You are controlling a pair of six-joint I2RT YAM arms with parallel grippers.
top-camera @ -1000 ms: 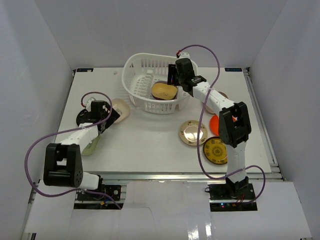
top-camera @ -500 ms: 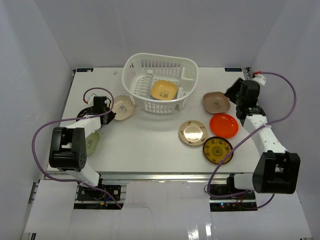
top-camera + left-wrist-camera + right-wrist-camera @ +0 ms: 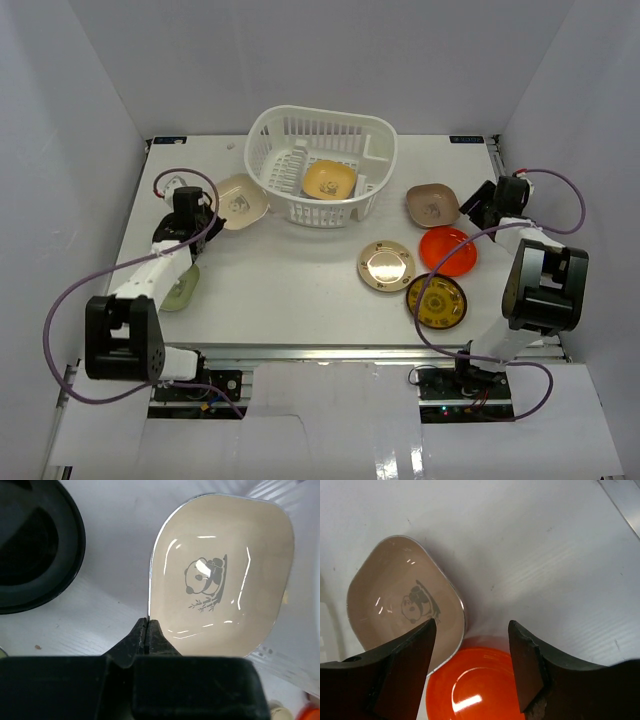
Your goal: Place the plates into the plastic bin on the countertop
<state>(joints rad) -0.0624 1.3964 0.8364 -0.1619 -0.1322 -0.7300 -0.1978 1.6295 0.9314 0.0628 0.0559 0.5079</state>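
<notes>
The white plastic bin [image 3: 290, 130] stands at the back middle of the countertop [image 3: 290, 290], with a yellow plate [image 3: 328, 178] inside it. My left gripper [image 3: 207, 208] [image 3: 146, 622] is shut on the near rim of a cream panda plate [image 3: 241, 198] [image 3: 220, 575], just left of the bin. My right gripper [image 3: 478, 205] [image 3: 472, 626] hangs open and empty at the right, low over the edges of a tan panda plate [image 3: 432, 204] [image 3: 395, 595] and an orange plate [image 3: 447, 250] [image 3: 480, 690].
A gold plate [image 3: 387, 265] and a dark yellow patterned plate [image 3: 436, 301] lie front right. A pale green plate [image 3: 181, 290] sits under the left arm. A black plate [image 3: 30, 550] lies left of the cream one. White walls enclose the table.
My left gripper closed on the cream plate's rim and shifted it toward the back. My right arm swung away from the bin to the right side and dropped low beside the tan plate.
</notes>
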